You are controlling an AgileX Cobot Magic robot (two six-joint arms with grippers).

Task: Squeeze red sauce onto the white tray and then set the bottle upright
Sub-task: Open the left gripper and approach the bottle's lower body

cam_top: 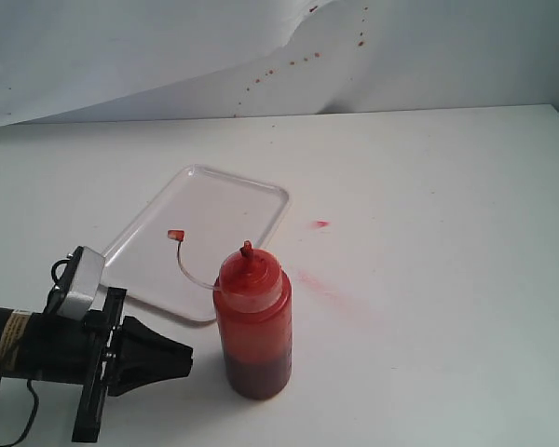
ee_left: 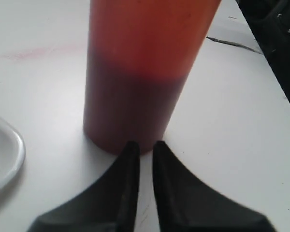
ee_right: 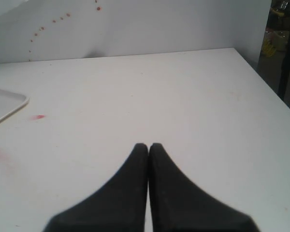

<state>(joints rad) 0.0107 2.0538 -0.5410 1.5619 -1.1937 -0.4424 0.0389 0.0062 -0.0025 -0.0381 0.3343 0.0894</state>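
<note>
The bottle (cam_top: 253, 326) stands upright on the table just off the near corner of the white tray (cam_top: 233, 191). It is red, darker at its base, and its nozzle points up. Its thin tether curves onto the tray and ends in the small red cap (cam_top: 175, 234). I see no glossy red sauce blobs on the tray. My left gripper (cam_top: 188, 358) sits low to the left of the bottle, its tips pointing at the base. In the left wrist view the bottle (ee_left: 140, 96) fills the frame just past the left gripper (ee_left: 144, 144), whose jaws hold nothing and leave only a narrow slit. The right gripper (ee_right: 148, 145) is shut over bare table.
A small red spot (cam_top: 320, 224) and a faint pink smear (cam_top: 331, 291) mark the table right of the tray. Brownish-red specks (cam_top: 289, 63) dot the white backdrop. The tray's corner (ee_right: 5, 104) shows in the right wrist view, with dark equipment (ee_right: 282, 48) beyond the table's edge.
</note>
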